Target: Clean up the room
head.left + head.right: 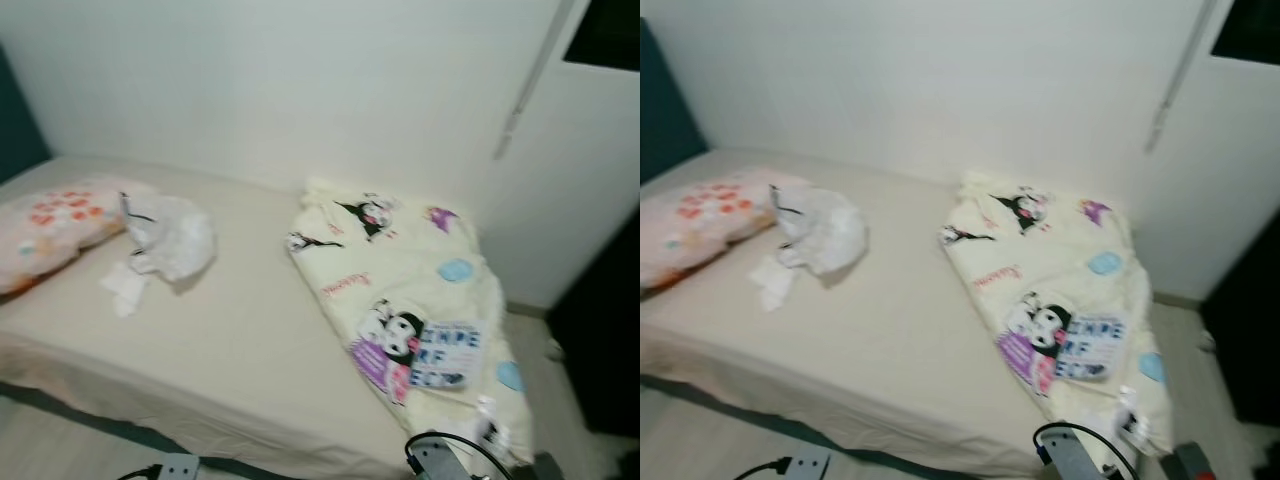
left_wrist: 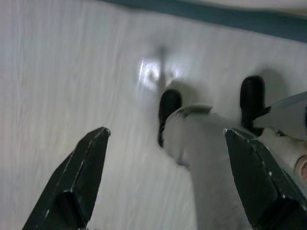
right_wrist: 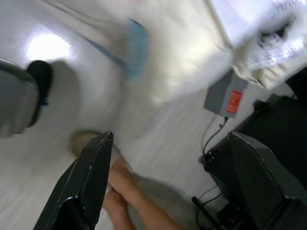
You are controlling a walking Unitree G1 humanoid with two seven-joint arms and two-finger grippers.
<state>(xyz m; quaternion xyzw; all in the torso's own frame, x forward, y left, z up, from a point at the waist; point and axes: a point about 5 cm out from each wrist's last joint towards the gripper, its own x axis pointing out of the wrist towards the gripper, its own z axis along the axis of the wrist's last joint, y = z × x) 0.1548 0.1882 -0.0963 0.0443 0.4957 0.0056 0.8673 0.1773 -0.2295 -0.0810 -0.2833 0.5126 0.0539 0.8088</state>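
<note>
Bedding lies untidy before us: a cream cartoon-print blanket (image 1: 410,290) is bunched at the right end of the bed (image 1: 230,350), a pink floral pillow (image 1: 55,225) sits at the left end, and a crumpled white plastic bag (image 1: 172,237) rests just beside the pillow with a scrap of white tissue (image 1: 125,288) near it. Our left gripper (image 2: 165,187) hangs over pale floor (image 2: 72,72) with its fingers (image 2: 79,177) spread wide, holding nothing. Our right gripper (image 3: 168,184) likewise has its fingers (image 3: 88,182) wide apart and empty, above the floor, near a person's bare foot (image 3: 127,191) and a grey box (image 3: 225,98).
</note>
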